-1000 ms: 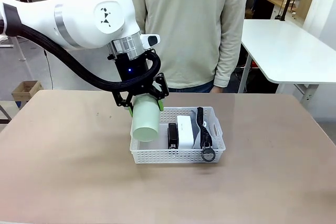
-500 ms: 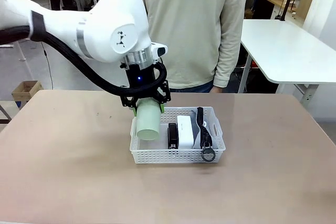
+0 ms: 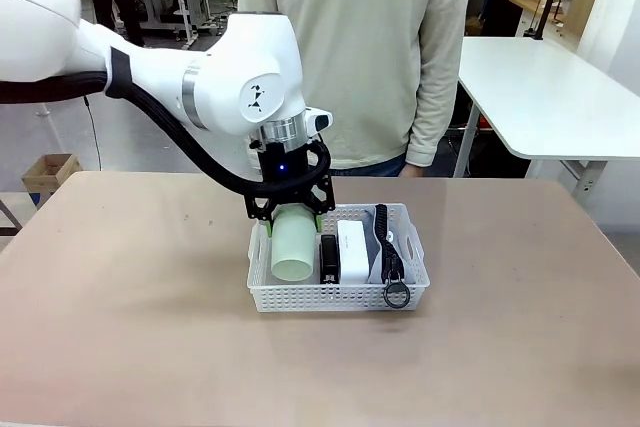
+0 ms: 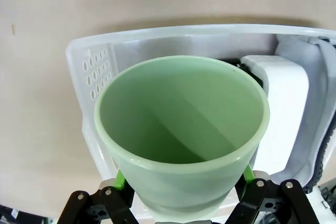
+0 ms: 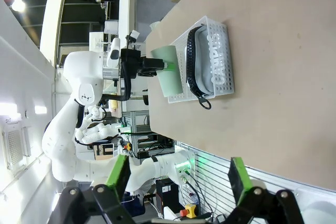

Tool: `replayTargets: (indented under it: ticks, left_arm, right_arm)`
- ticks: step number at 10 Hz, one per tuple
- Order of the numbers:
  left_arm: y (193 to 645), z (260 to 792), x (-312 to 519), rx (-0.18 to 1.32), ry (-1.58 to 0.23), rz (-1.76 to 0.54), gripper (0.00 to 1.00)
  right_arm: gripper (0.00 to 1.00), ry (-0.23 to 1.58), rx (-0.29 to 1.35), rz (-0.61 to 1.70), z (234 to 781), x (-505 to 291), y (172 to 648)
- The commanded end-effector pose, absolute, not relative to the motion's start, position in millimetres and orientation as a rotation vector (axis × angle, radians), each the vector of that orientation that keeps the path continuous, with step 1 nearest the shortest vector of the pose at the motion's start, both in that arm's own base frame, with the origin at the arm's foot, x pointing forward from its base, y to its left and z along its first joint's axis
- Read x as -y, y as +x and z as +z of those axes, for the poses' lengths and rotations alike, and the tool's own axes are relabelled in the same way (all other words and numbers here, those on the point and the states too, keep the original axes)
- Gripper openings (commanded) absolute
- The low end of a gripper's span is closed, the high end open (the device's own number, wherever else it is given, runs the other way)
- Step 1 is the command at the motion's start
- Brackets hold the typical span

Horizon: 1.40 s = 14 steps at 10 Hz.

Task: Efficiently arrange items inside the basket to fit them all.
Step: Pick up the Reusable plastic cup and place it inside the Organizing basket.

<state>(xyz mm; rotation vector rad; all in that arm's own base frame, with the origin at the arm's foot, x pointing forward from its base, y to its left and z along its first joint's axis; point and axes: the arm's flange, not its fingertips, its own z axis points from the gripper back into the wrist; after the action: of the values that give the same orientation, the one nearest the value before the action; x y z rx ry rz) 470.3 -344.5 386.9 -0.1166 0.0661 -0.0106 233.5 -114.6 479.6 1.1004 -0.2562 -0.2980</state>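
Left arm reaches from the left, wrist pointing down mid-table; left gripper (image 3: 291,212) clamped on cup (image 3: 292,247). Right gripper (image 5: 178,174) spread wide.

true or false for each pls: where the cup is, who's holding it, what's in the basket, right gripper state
1. The left gripper holds the pale green cup. True.
2. The cup stands on the table outside the basket. False: it hangs over the left end of the white basket.
3. The grey CAMPUS pouch lies in the basket. True.
4. The right gripper grips the stapler. False: it is open and empty, off to the side.
5. The white boxy device sits between the black stapler and pouch. True.
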Motion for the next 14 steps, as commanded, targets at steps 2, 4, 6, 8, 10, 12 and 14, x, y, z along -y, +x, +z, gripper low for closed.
replayTargets:
  ticks: [2, 4, 6, 8, 10, 12, 14]
  left_arm:
    - [470.5, 378.0, 350.6, -0.109, -0.081, 0.025, 0.88]
    - [472.4, 369.5, 351.7, -0.127, -0.078, 0.031, 0.88]
    - [476.7, 361.0, 352.7, -0.141, -0.065, 0.039, 0.88]
    - [480.0, 354.5, 352.9, -0.155, -0.058, 0.042, 0.88]
    - [483.1, 347.8, 355.8, -0.156, -0.049, 0.047, 0.88]
    - [484.0, 345.1, 358.2, -0.151, -0.036, 0.048, 0.88]
    - [486.1, 342.0, 359.4, -0.16, -0.018, 0.054, 0.88]
  right_arm:
    - [1.0, 1.093, 0.267, -0.275, 477.8, 115.7, 233.2]
    - [1.0, 1.093, 0.267, -0.275, 477.8, 115.7, 233.2]
    - [1.0, 1.093, 0.267, -0.275, 477.8, 115.7, 233.2]
    - [1.0, 1.093, 0.267, -0.275, 477.8, 115.7, 233.2]
    - [1.0, 1.093, 0.267, -0.275, 477.8, 115.7, 233.2]
    - [1.0, 1.093, 0.267, -0.275, 477.8, 115.7, 233.2]
    - [1.0, 1.093, 0.267, -0.275, 477.8, 115.7, 233.2]
